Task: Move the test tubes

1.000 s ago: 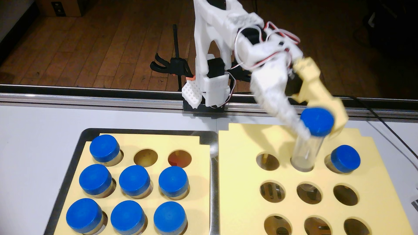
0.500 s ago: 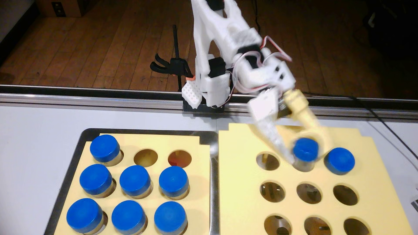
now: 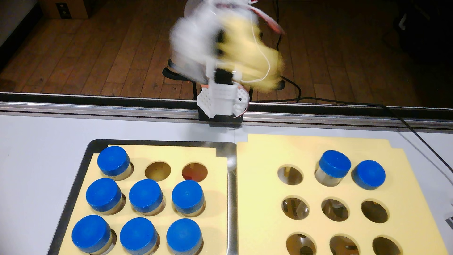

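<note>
Arm status: the arm (image 3: pixel 220 49) is raised above its base (image 3: pixel 221 103) at the far table edge and appears as a white and yellow motion blur. The gripper (image 3: pixel 257 66) lies within that blur, well apart from both foam blocks; its opening cannot be told, and no tube is seen in it.

Left foam block (image 3: pixel 147 152): seated in a metal tray (image 3: pixel 231 196), with 3 rows of 3 holes. 7 test tubes stand in it, each with a blue cap. The far row holds 1 tube at the left (image 3: pixel 113 160); its middle hole (image 3: pixel 158 170) and right hole (image 3: pixel 195 171) are open. The middle row holds 3 tubes (image 3: pixel 145 196), and the near row holds 3 tubes (image 3: pixel 138 235).

Right foam block (image 3: pixel 269 152): placed just beside the tray, with 9 holes. 2 test tubes stand in the far row, 1 in the middle hole (image 3: pixel 334 164) and 1 in the right hole (image 3: pixel 369 174), caps near each other. The far-left hole (image 3: pixel 290 174) and the 6 nearer holes are open.
</note>
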Motion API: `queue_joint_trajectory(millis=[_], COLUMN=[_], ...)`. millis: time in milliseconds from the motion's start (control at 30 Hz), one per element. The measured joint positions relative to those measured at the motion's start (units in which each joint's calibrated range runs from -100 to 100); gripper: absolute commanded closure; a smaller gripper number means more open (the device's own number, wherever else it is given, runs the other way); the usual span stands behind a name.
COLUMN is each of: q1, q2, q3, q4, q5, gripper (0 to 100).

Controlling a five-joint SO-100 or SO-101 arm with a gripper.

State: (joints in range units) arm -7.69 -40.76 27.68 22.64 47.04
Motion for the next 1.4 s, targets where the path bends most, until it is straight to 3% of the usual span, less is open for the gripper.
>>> queue_joint_trajectory(millis=[133,200,300,467,900,1133,1400], q1=[17.6,21.2,20.9,20.3,20.5,19.6,16.6], q2=[-13.5,-15.3,-13.2,-4.1,16.8,18.3,18.4], q3=[16.5,23.0,30.2,29.3,13.0,12.3,12.3], q4=[0.0,0.0,0.0,-4.4,-7.2,-7.2,-7.2], q5=[0.2,0.2,0.2,0.2,1.7,1.7,1.7], gripper=[67,67,66,66,68,87,89])
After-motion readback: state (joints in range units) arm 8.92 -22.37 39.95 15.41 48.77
